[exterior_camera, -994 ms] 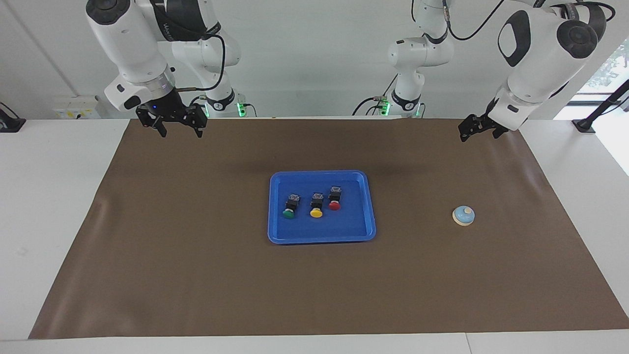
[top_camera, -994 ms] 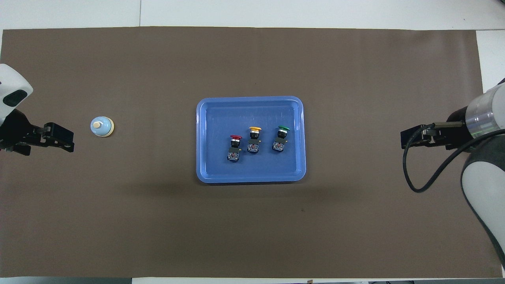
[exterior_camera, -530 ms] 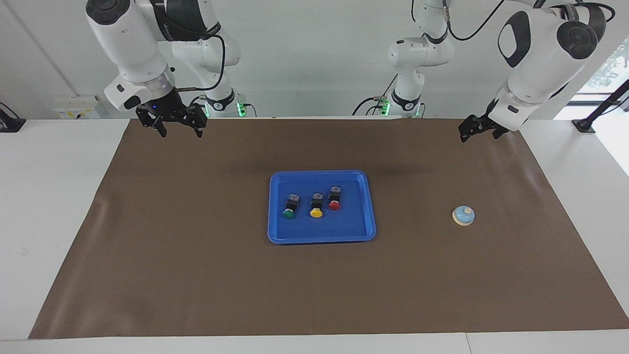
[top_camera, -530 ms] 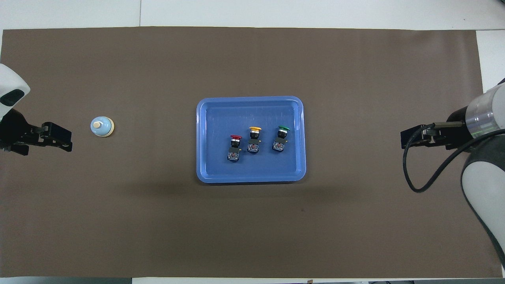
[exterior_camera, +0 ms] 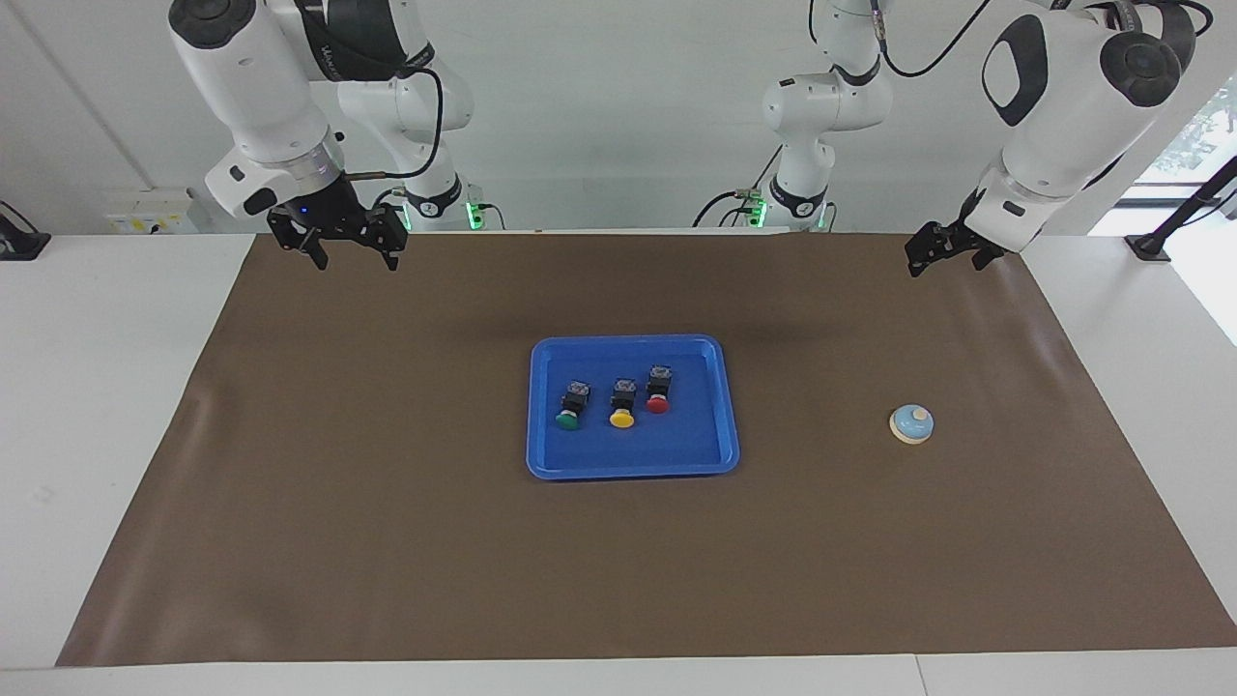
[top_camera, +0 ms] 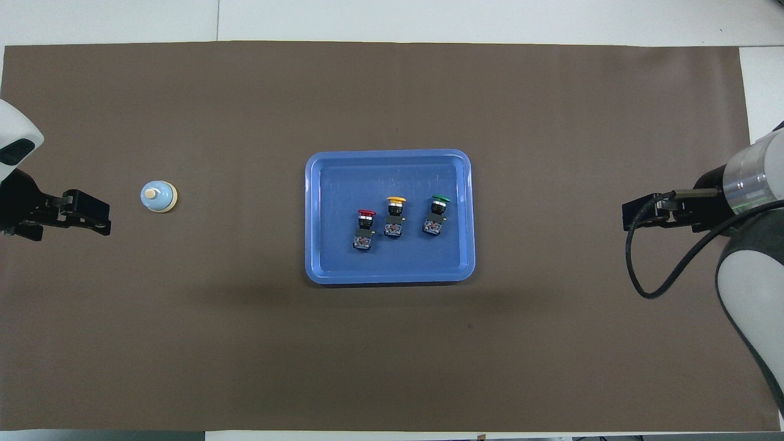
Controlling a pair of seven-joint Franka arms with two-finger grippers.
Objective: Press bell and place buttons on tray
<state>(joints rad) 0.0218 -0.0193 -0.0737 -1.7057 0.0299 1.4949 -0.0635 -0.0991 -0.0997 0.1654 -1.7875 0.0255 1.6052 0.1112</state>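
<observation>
We see three buttons (top_camera: 398, 222) lying mid-tray (top_camera: 318, 269), caps pointing away from the robots; bell (top_camera: 158, 196) apparently upright near the mat's (top_camera: 392, 355) left-arm end. Left gripper (exterior_camera: 916, 261) and right gripper (exterior_camera: 353, 253) hang open, empty.

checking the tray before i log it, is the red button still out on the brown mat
No, the red button lies inside the blue tray, beside the yellow button.

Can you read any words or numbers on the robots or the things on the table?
No text here can be read.
Right arm: a line of white letters on its black band, too small to read.
Bell, tray and buttons: no words or numbers show.
</observation>
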